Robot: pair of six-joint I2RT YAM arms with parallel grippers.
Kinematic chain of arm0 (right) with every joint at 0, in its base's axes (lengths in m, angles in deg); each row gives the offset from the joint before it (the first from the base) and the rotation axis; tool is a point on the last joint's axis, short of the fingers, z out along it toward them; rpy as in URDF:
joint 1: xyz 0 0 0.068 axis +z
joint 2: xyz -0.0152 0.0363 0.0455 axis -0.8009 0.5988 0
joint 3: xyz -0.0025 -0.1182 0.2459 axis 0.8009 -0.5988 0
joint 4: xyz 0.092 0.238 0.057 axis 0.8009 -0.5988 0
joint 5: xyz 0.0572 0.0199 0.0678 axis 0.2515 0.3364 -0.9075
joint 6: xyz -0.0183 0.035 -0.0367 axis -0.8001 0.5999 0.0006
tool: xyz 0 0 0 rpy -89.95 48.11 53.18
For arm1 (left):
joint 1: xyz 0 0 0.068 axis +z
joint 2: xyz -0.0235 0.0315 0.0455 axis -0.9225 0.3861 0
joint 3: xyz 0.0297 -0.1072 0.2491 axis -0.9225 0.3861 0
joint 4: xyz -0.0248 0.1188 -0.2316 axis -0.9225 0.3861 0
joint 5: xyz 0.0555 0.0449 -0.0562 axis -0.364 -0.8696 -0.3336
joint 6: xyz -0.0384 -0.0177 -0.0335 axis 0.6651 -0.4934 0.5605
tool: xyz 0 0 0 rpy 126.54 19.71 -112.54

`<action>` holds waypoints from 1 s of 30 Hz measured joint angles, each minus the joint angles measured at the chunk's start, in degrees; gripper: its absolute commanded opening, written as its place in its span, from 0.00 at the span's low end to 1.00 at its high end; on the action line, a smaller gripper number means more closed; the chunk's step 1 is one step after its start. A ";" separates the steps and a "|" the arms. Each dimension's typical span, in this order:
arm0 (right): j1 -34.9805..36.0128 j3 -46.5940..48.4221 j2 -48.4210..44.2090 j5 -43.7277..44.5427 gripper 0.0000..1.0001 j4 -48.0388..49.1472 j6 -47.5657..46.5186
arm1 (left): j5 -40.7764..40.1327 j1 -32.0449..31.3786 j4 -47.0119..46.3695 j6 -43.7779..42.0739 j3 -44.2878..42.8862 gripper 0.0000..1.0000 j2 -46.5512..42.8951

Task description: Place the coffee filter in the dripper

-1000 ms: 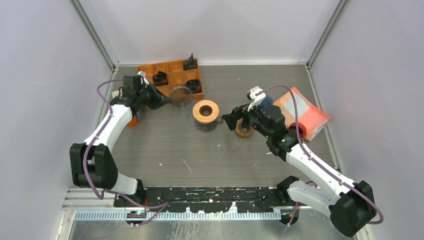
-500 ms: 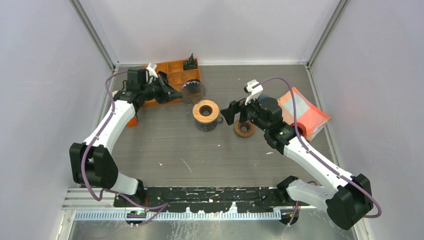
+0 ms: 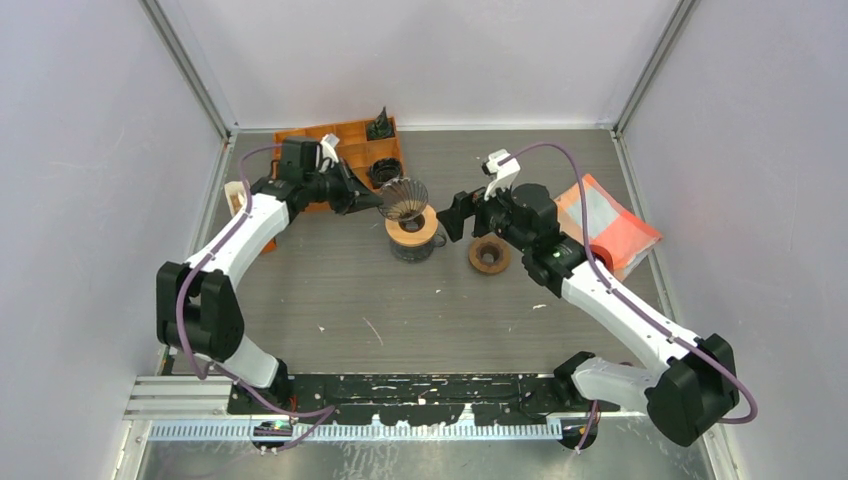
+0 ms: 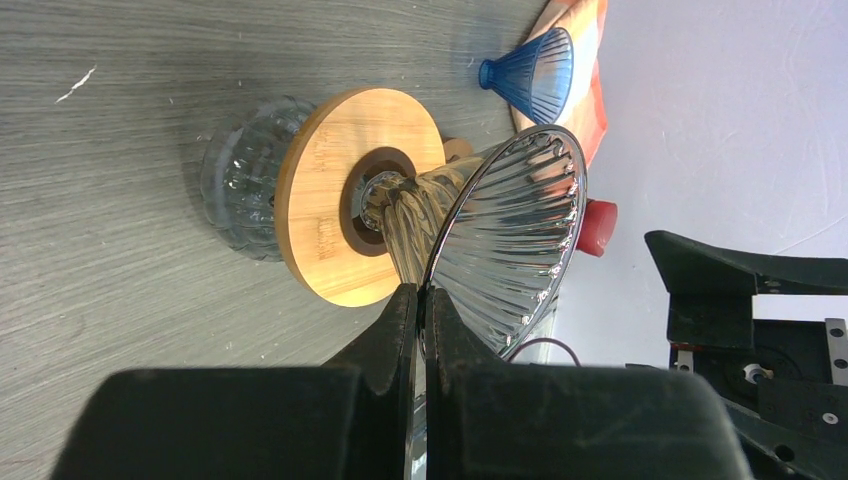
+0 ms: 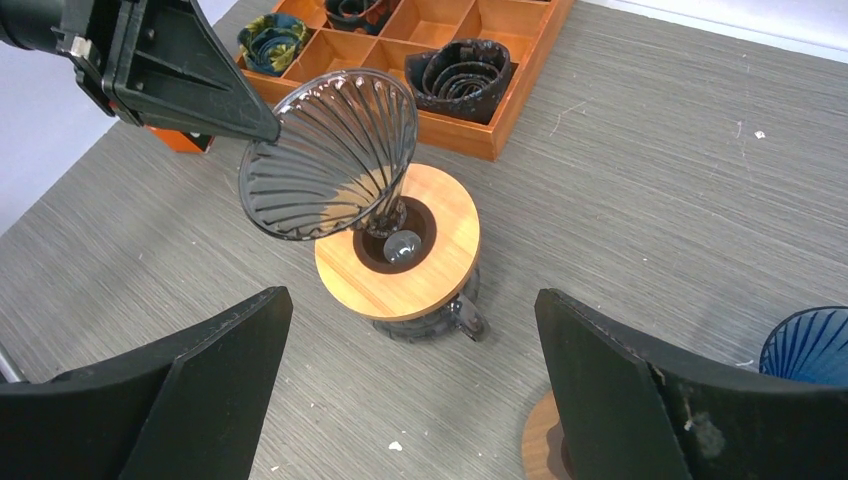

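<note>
The left hand (image 4: 422,300) is pinching the rim of the coffee filter (image 4: 510,240), a ribbed smoky-glass cone, with its fingers closed tight on the thin edge. It is holding the cone tilted, mouth leaning towards the left. The narrow tip is right at the dark central hole of the dripper (image 4: 320,200), the wooden-collared glass stand in the middle of the table (image 5: 650,150). Gripping by the rim seems chosen so that no part of the hand gets between tip and hole. The cone is not yet sitting square; I'd judge it needs righting and lowering before release. The right hand (image 5: 412,300) is hovering just right of the dripper with its fingers spread wide, gripping nothing, perhaps keeping out of the way or ready to steady the stand. Farther right, a blue cone (image 5: 815,345) is standing beside a loose wooden ring (image 3: 489,254). The orange compartment tray (image 5: 520,90) is lying at the far left.
</note>
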 measured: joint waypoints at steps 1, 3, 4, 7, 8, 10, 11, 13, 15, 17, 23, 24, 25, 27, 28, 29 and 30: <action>0.00 0.31 0.37 0.00 0.98 -0.13 0.04 | 0.00 -0.13 0.00 -0.09 0.00 0.00 0.28; 0.00 0.94 1.20 -0.02 0.98 -0.31 0.17 | 0.04 -0.37 0.00 -0.15 -0.02 0.00 0.96; 0.00 1.42 1.70 -0.02 0.98 -0.42 0.26 | 0.09 -0.50 0.00 -0.17 -0.09 0.00 1.33; 0.00 3.37 3.76 -0.04 0.97 -0.96 0.61 | 0.31 -0.92 0.02 -0.28 -0.39 0.00 2.78; 0.00 4.13 4.55 -0.09 0.97 -1.20 0.81 | 0.35 -1.03 0.02 -0.33 -0.42 0.00 3.10; 0.00 5.97 6.40 -0.11 0.94 -1.88 1.22 | 0.39 -1.29 0.07 -0.37 -0.42 0.00 3.61; 0.00 6.97 7.37 -0.09 0.94 -2.16 1.46 | 0.39 -1.36 0.07 -0.42 -0.42 0.00 3.74; 0.00 9.27 9.51 -0.09 0.92 -3.19 1.97 | 0.44 -1.42 0.11 -0.59 -0.42 0.00 3.87; 0.00 11.91 11.85 -0.09 0.90 -4.74 2.49 | 0.46 -1.51 0.20 -0.92 -0.44 0.00 3.96; 0.00 14.95 14.71 -0.35 0.85 -6.01 2.97 | 0.44 -1.55 0.28 -1.44 -0.44 0.00 4.07; 0.00 22.14 22.05 -1.44 0.68 -10.40 3.91 | 0.44 -1.57 0.50 -1.95 -0.66 0.00 4.52; 0.00 23.15 23.15 -1.68 0.64 -11.30 4.11 | 0.44 -1.57 0.66 -2.03 -0.70 0.00 4.57; 0.00 24.17 24.22 -1.97 0.62 -12.15 4.35 | 0.44 -1.57 0.79 -2.12 -0.79 0.00 4.63; -0.02 25.79 26.12 -2.36 0.59 -13.31 4.72 | 0.44 -1.57 1.20 -2.38 -1.11 0.00 4.76; -0.02 26.40 26.97 -2.56 0.56 -13.79 4.90 | 0.44 -1.57 1.36 -2.69 -1.31 0.00 4.81; -0.07 26.75 27.69 -2.71 0.52 -14.12 5.14 | 0.42 -1.57 1.51 -2.86 -1.51 0.00 4.90; -0.13 26.93 28.28 -2.89 0.49 -14.49 5.42 | 0.42 -1.57 1.64 -3.08 -1.64 0.00 4.94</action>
